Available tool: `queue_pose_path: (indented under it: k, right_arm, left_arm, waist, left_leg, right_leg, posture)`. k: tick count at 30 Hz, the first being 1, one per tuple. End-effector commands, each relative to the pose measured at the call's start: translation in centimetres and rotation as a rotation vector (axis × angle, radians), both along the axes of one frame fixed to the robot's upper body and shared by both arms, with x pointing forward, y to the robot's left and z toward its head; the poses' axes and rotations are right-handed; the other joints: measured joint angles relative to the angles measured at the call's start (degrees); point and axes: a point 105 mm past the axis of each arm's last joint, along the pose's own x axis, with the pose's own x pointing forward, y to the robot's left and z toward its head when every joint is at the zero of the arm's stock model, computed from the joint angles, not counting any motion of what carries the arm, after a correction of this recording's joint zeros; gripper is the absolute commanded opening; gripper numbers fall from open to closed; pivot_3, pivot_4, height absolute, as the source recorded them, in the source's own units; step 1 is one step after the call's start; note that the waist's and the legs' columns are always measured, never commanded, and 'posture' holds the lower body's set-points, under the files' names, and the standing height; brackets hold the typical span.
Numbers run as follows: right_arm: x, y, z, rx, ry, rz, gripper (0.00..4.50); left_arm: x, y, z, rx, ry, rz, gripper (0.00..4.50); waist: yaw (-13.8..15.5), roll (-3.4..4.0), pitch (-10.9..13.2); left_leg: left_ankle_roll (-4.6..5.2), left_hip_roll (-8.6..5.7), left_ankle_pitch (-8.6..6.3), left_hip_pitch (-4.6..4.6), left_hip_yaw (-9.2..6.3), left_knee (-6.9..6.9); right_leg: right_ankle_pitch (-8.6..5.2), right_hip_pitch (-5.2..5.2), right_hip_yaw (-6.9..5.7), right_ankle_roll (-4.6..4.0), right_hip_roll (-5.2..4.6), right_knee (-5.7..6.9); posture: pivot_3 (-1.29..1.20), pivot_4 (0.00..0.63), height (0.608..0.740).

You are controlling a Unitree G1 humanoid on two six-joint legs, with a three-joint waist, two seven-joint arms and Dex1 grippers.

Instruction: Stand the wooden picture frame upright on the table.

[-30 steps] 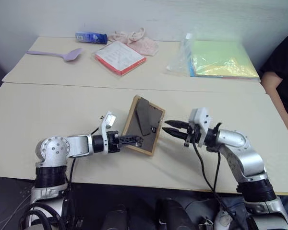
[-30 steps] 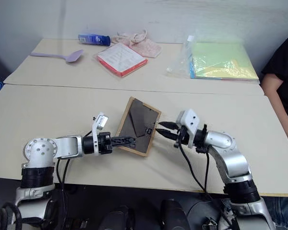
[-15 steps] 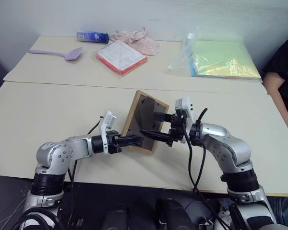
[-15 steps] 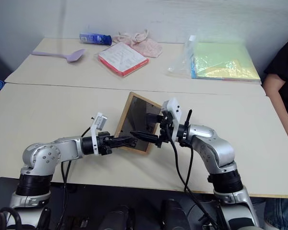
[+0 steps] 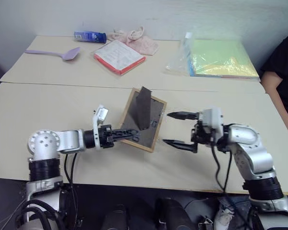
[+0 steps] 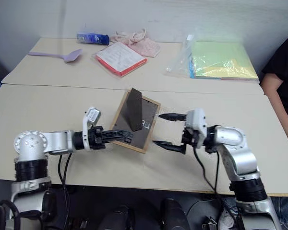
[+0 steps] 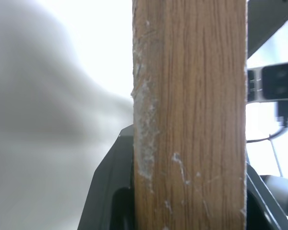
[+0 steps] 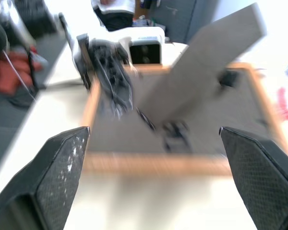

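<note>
Left eye view, left pincer [image 5: 126, 134] clamped on wooden picture frame [image 5: 143, 120], right pincer [image 5: 181, 129] spread apart beside it

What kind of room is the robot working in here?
Probably an office or classroom workspace: two pale tables pushed together against a plain wall, with a booklet and bagged coloured paper at the back, and a person seated alongside.

The wooden picture frame [image 5: 143, 120] hides its front face, turned away from the head camera. In the left wrist view its wood edge [image 7: 189, 115] covers the left pincer's fingertips. The right wrist view blurs the frame's back panel. A person [image 5: 282, 67] is cut off by the picture's edge.
</note>
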Motion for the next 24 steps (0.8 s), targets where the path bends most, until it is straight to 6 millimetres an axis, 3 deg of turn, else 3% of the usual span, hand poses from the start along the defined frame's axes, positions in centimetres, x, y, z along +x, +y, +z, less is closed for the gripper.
queue_pose_path:
  k: [1,3,5,8,12,15,20,24]
  right_arm:
    - [-0.6,-0.9,0.8,-0.115,-0.290,0.013,4.43]
    - [0.1,-0.4,0.3,-0.188,-0.451,0.002,4.43]
    - [0.4,0.2,-0.1,-0.193,-0.495,0.015,4.43]
    - [1.0,2.3,-0.8,-0.214,-0.651,0.017,4.43]
    - [2.2,4.0,-2.1,-0.236,-0.724,-0.011,4.43]
    - [2.9,4.6,-1.8,-0.199,-0.778,-0.050,3.81]
    - [3.3,4.1,-1.5,-0.169,-0.816,-0.118,2.14]
    - [3.7,3.3,-1.4,-0.162,-0.821,-0.164,2.01]
  left_arm:
    - [-1.0,0.0,1.2,-0.070,0.047,-0.092,1.23]
    - [-1.1,0.0,1.4,-0.088,0.085,-0.114,1.23]
    - [-1.0,-0.1,1.7,-0.100,0.109,-0.120,1.23]
    - [-0.9,-0.7,2.3,-0.138,0.126,-0.128,1.23]
    - [-1.3,-1.6,2.6,-0.149,0.131,-0.167,1.23]
    - [-1.5,-1.5,2.5,-0.137,0.138,-0.176,1.23]
    - [-2.0,-1.2,2.5,-0.140,0.134,-0.188,1.23]
    - [-2.3,-0.8,3.2,-0.136,0.044,-0.138,1.23]
  waist:
    - [0.0,-0.01,0.0]
    - [0.0,0.00,0.0]
    - [0.0,0.00,0.0]
    - [0.0,-0.01,0.0]
    - [-0.2,0.00,0.0]
    - [-0.2,0.00,0.0]
    - [-0.2,0.01,0.0]
    - [-0.2,0.01,0.0]
  left_leg:
    - [-0.02,0.01,0.01,0.01,0.00,0.00]
    - [-0.04,0.01,0.02,0.04,-0.01,0.01]
    - [-0.06,-0.01,0.03,0.07,0.01,0.04]
    - [-0.09,0.02,0.04,0.07,-0.02,0.05]
    - [-0.13,0.02,0.07,0.07,-0.02,0.05]
    - [-0.12,0.00,0.07,0.06,-0.02,0.07]
    - [-0.12,0.01,0.08,0.04,-0.02,0.07]
    - [-0.11,0.02,0.08,0.05,-0.03,0.07]
  right_leg:
    - [0.00,0.00,0.00,0.00,0.00,0.01]
    - [0.00,0.01,0.01,0.00,-0.01,0.00]
    - [0.00,0.01,0.05,0.00,-0.03,-0.04]
    - [0.00,0.01,0.03,0.00,-0.03,-0.02]
    - [0.00,0.00,0.03,-0.01,-0.03,0.03]
    - [0.00,0.01,0.02,-0.01,-0.02,0.05]
    - [-0.01,0.00,0.01,-0.02,0.00,0.05]
    - [-0.01,0.01,0.02,-0.02,0.00,0.04]
  posture:
    - [0.00,0.150,0.740]
    - [0.00,0.150,0.740]
    - [0.00,0.150,0.740]
    - [0.00,0.150,0.740]
    - [0.00,0.150,0.740]
    - [0.00,0.150,0.740]
    - [0.00,0.150,0.740]
    - [0.00,0.150,0.740]
